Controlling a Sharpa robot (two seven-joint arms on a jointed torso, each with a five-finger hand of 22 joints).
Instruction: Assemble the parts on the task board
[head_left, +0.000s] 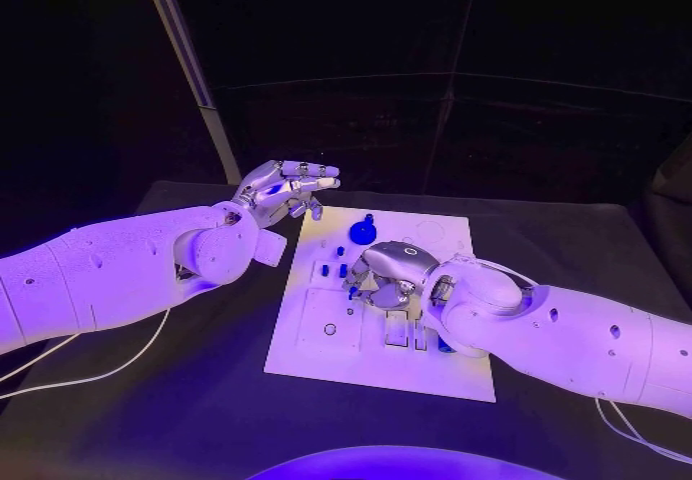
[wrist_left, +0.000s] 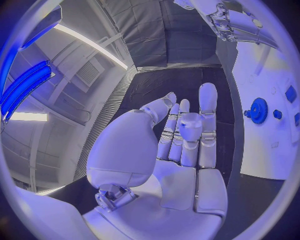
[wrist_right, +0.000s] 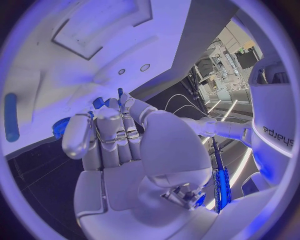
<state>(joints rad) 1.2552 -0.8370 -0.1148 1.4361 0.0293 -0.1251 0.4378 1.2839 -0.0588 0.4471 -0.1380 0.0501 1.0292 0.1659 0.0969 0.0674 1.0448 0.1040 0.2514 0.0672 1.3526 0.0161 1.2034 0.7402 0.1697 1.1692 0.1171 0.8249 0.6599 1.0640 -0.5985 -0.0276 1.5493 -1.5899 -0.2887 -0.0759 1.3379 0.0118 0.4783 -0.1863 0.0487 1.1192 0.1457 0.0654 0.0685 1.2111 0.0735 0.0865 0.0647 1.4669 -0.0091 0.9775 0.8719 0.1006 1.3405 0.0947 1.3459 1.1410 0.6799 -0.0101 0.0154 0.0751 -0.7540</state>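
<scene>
The white task board (head_left: 325, 330) lies in the middle of the black table. A blue gear (head_left: 364, 232) stands near its far edge, with small blue parts (head_left: 339, 253) beside it. My right hand (head_left: 392, 268) is down over the board's middle, fingers together and pointing at the plate. Its fingertips (wrist_right: 112, 107) reach a small blue part (wrist_right: 98, 102) at the plate's far right corner; whether they grip it is hidden. My left hand (head_left: 289, 187) hovers above the board's far left corner. Its fingers (wrist_left: 184, 132) are partly curled, with the thumb close to them, and hold nothing.
A long blue peg (wrist_right: 10, 117) lies on the board away from the right hand's fingers. Another blue piece (head_left: 444, 346) shows beside my right forearm near the board's near right edge. White cables (head_left: 87, 375) trail over the table at the left.
</scene>
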